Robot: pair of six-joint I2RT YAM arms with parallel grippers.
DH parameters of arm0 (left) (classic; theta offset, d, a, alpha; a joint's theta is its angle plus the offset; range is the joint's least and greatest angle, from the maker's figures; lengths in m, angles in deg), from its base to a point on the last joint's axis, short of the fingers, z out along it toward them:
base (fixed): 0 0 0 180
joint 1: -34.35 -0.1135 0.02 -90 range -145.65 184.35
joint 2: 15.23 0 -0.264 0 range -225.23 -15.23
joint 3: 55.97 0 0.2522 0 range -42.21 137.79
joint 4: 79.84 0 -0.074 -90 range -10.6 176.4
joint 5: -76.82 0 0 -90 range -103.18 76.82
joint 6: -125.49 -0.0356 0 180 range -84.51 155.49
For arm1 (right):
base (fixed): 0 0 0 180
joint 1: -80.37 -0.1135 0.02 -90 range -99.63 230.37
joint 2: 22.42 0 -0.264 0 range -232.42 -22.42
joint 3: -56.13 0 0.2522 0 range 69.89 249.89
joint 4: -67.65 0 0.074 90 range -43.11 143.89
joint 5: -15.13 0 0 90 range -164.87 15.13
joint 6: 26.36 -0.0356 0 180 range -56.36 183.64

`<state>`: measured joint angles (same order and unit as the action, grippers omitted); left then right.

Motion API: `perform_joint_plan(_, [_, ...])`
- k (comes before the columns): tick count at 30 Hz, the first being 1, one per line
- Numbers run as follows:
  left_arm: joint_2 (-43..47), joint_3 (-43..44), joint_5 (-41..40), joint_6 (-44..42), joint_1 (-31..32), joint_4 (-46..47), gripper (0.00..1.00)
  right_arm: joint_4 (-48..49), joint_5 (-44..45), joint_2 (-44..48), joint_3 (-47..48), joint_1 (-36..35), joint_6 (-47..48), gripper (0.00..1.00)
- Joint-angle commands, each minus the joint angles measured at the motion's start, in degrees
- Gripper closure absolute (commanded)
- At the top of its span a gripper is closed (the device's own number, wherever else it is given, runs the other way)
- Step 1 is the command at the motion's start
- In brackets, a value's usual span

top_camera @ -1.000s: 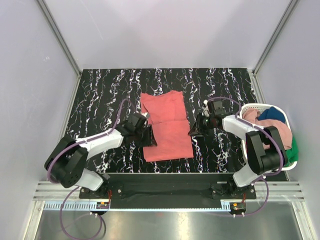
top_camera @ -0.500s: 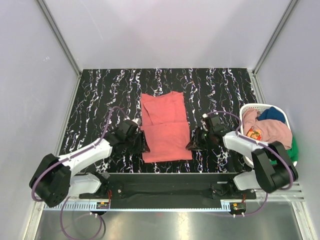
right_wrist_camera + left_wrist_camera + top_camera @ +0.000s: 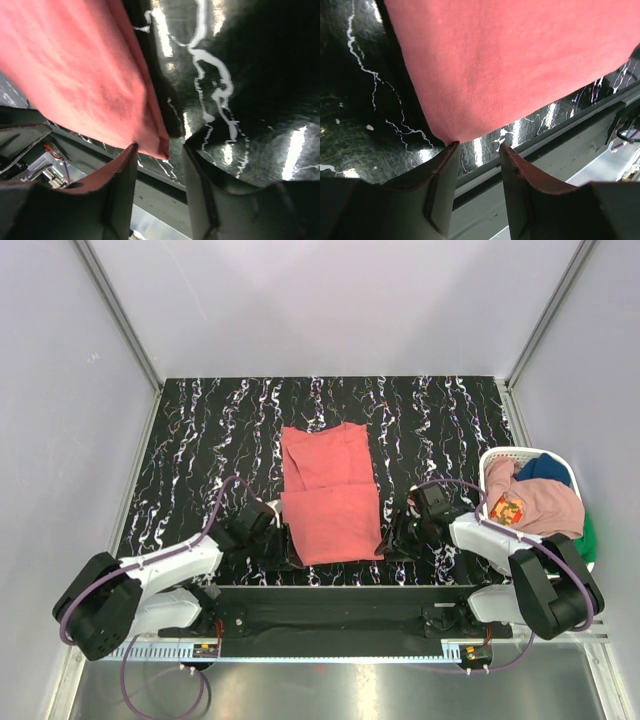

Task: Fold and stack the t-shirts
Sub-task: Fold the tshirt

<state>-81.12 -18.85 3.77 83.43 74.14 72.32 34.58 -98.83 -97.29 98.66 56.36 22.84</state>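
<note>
The left gripper (image 3: 479,149) has its jaws spread with nothing between them. The near-left corner of the plain coral-red folded cloth t-shirt (image 3: 510,65) lies right at its fingertips, at 12 o'clock. The right gripper (image 3: 161,149) is likewise spread, and the shirt's near-right corner rests in the mouth of the gap, unpinched. Both sit low on the black, white-veined marbled table (image 3: 200,440), with the dark metal base rail (image 3: 330,605) close at 6 o'clock. At 3 o'clock of the right gripper, the white plastic laundry basket (image 3: 497,454) holds the dusty pink printed t-shirt (image 3: 545,505), the dark blue t-shirt (image 3: 548,468) and the green t-shirt (image 3: 588,538).
</note>
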Motion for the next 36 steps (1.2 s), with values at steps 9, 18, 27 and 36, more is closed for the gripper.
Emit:
perform_joint_plan(9, [8.23,0.82,-10.0,3.03,0.02,-11.75,0.47,5.94,-1.6,1.92,-3.9,-1.65,-3.05,0.53])
perform_joint_plan(18, [8.85,-1.02,-8.0,2.77,-2.25,-8.42,0.46,9.99,-1.61,0.16,-5.83,-3.94,-5.08,0.55])
perform_joint_plan(27, [8.67,-8.67,0.44,4.35,-7.89,3.09,0.5,9.99,-0.29,2.71,-7.77,-3.94,-4.73,0.65])
perform_joint_plan(36, [6.65,-8.94,-1.39,4.97,-7.89,1.96,0.6,9.91,0.06,3.5,-8.3,-3.94,-4.38,0.65])
